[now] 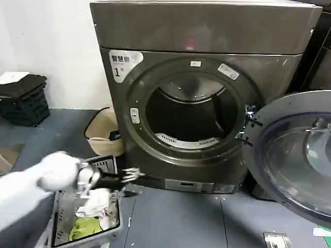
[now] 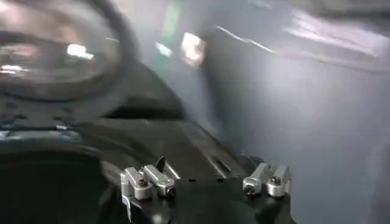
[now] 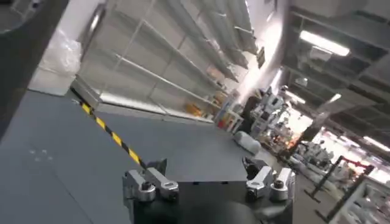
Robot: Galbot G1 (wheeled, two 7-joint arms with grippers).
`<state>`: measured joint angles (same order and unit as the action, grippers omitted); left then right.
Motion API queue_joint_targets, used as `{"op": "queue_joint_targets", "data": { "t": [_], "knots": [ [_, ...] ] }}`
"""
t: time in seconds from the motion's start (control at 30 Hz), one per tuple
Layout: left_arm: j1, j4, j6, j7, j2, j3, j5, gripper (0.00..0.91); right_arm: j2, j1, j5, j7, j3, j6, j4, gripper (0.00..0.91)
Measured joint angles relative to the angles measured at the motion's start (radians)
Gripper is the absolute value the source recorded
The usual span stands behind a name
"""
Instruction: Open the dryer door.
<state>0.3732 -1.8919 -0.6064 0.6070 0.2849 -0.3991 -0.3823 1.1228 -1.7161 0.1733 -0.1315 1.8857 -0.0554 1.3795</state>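
Note:
The bronze-grey dryer point(image 1: 207, 31) labelled "1" stands straight ahead with its drum opening point(image 1: 189, 111) uncovered. The dryer door point(image 1: 297, 155), a grey ring around clear glass, hangs swung out wide to the right on its hinge point(image 1: 249, 121). My left gripper point(image 1: 135, 173) is low at the left, in front of the dryer's lower left corner, well apart from the door. In the left wrist view the left gripper point(image 2: 207, 169) is open with nothing between its fingers. The right gripper point(image 3: 204, 167) is open and empty, over bare floor, facing a hall away from the dryer.
A grey basket point(image 1: 107, 161) of laundry sits on the floor under my left arm. A tan bin point(image 1: 101, 135) stands left of the dryer and black crates point(image 1: 23, 101) farther left. A darker machine point(image 1: 318, 57) stands at the right. Shelving point(image 3: 170, 55) and striped floor tape point(image 3: 113, 137) lie beyond the right gripper.

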Motion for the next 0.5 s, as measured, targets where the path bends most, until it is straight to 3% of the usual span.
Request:
{"op": "queue_joint_targets", "data": {
  "t": [0.17,0.33,0.5],
  "knots": [
    [0.166,0.009,-0.119,-0.006,-0.132,0.164,-0.208,0.907,0.004,0.021,-0.003,-0.011,-0.024,0.002,0.002,0.907],
    [0.231,0.025,-0.210,-0.038,-0.220,0.249,-0.406,0.907,0.005,0.034,-0.002,-0.018,-0.040,0.003,0.005,0.907],
    [0.263,0.032,-0.220,-0.064,-0.245,0.270,-0.526,0.907,0.010,0.040,0.004,-0.018,-0.046,0.007,0.005,0.907]
  ]
}}
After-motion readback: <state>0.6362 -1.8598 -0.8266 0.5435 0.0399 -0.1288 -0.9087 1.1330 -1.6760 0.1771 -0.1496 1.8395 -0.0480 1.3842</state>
